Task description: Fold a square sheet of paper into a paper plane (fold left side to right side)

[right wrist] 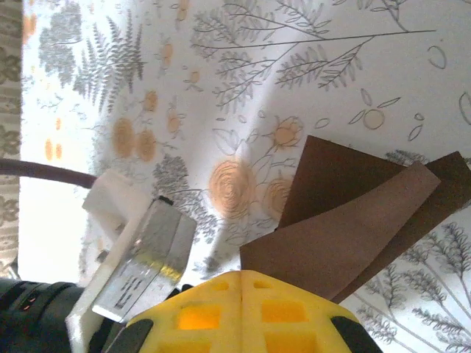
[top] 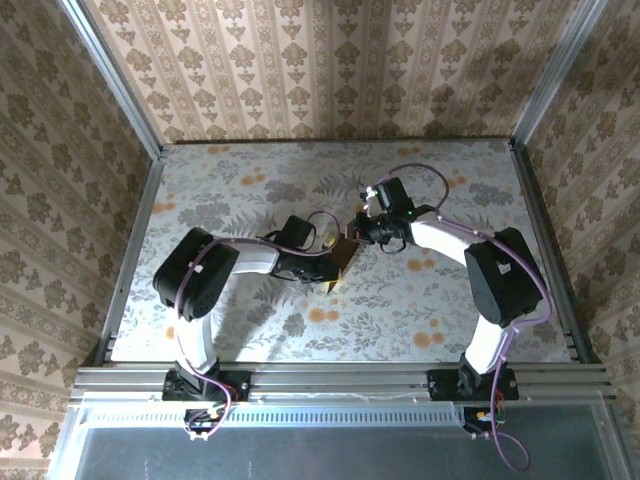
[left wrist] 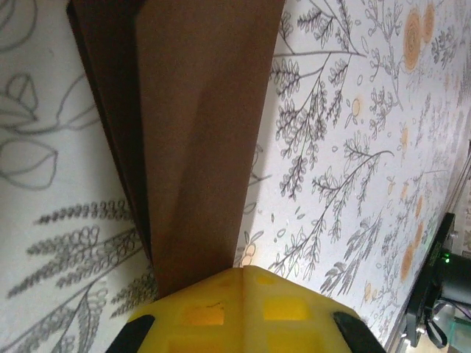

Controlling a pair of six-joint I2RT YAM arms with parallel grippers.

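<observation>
The square sheet of paper (top: 346, 257), dark reddish-brown, is lifted off the middle of the table between both grippers. In the left wrist view the sheet (left wrist: 199, 147) runs as a long band up from my left gripper (left wrist: 243, 271), with a darker layer under its left edge. The yellow jaws are shut and the paper's edge enters their seam. In the right wrist view a curved flap of the sheet (right wrist: 346, 228) rises over a flatter layer and meets my shut right gripper (right wrist: 241, 273) at its tip. From above, the left gripper (top: 333, 270) and right gripper (top: 357, 238) almost touch. A paper plane is out of view.
The table (top: 250, 330) wears a cloth printed with grey ferns and orange blotches. Metal rails (top: 340, 380) frame it and wallpapered walls stand behind and beside. The left arm's silver-and-white wrist block (right wrist: 140, 257) sits close to the right jaws. The right arm's dark body (left wrist: 441, 287) shows a green light.
</observation>
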